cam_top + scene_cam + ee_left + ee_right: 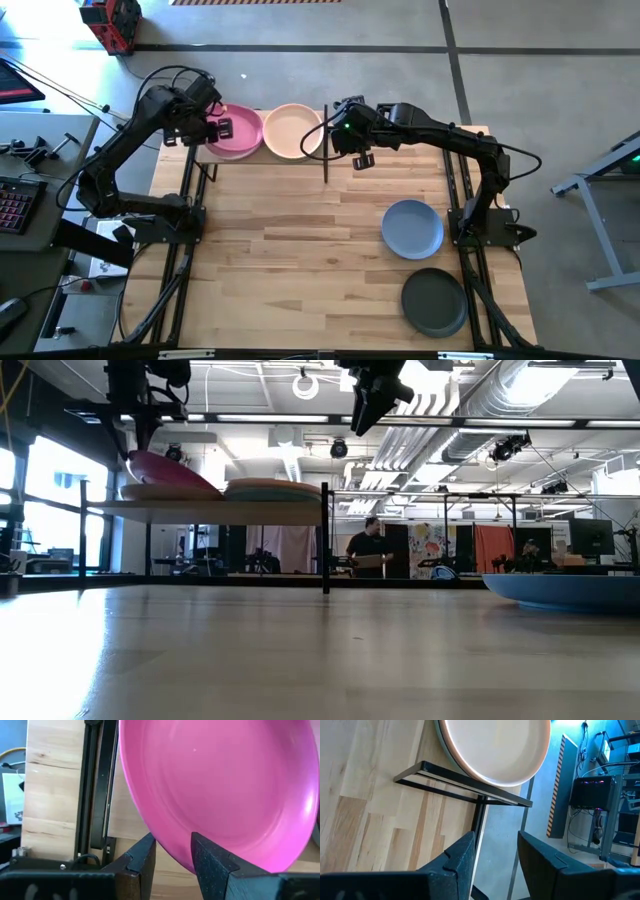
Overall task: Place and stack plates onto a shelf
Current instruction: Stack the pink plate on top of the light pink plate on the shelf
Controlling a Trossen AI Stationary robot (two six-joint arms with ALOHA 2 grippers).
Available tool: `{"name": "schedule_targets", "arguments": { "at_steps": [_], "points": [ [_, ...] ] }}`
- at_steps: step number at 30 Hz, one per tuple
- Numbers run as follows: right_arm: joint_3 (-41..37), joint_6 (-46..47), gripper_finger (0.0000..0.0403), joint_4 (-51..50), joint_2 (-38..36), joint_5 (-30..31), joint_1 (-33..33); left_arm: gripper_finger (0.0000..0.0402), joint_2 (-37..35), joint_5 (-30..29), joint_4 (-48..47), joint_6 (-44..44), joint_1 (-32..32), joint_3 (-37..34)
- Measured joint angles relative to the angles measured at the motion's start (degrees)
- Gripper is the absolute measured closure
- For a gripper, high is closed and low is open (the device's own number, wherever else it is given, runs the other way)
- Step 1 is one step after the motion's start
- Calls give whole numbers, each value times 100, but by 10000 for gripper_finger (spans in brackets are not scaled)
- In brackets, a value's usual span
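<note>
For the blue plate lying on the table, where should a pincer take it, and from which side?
Grip the blue plate by its raised rim, coming down from above at the edge toward the table's middle. It lies flat and shallow, so only the rim gives a hold. The charcoal plate sits close on its front side, and the right arm's base on its outer side.

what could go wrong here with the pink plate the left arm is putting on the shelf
1. The left gripper pinches the magenta plate only at its rim, and the low view shows it tilted over the left stack, so it could slip or land crooked when let go.
2. The shelf is narrow and both stacks sit close together; a sideways nudge might bump the peach plate.
3. The right gripper hangs open near the shelf's end post, so the arms could crowd each other.
</note>
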Motion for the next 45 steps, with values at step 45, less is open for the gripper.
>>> {"name": "schedule_targets", "arguments": {
  "at_steps": [45],
  "points": [
    [2, 392, 269, 35, 0, -304, 2, 291, -33, 967, 398, -1787, -94, 302]
  ]
}}
